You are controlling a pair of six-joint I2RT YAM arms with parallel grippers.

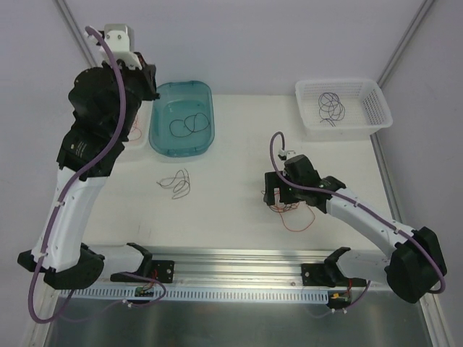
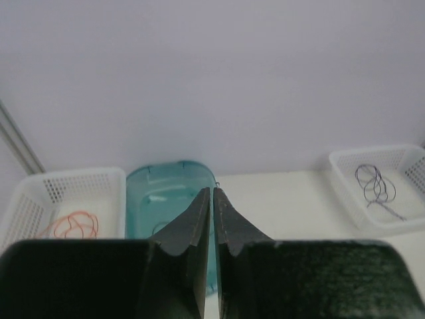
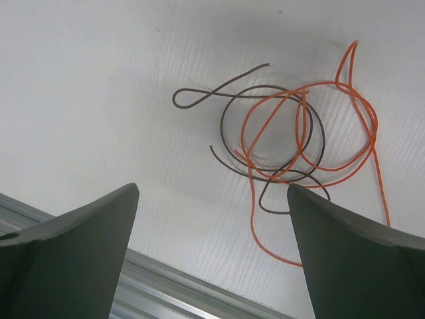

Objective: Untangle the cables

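Two hands work this table [image 1: 231, 155], says the first. How does the left hand [image 2: 212, 193] stand?

Clenched, answers the second. Its fingers press flat together, with no cable showing between them, and it is raised over the far left corner.

What lies below it?

A white basket [image 2: 66, 178] in the far left corner holds a coiled orange cable [image 2: 73, 224]. Just beside the basket, along the far edge, a teal tray [image 1: 206, 94] holds black cable loops [image 1: 187, 124].

Is anything loose?

A thin dark cable [image 1: 176, 182] lies crumpled on the bare table left of the middle, well apart from both hands.

And the right hand [image 3: 212, 191]?

Released, with its fingers spread wide. It hangs low over the table right of the middle, toward the near edge. Just beyond its fingertips lies a tangle. An orange-red cable [image 3: 252, 199] winds over and through a dark brown cable [image 3: 223, 126], and the two cross in several places.

What about the far right corner?

A second white basket [image 1: 336, 82] sits there, with dark cables [image 1: 331, 107] looped inside it.
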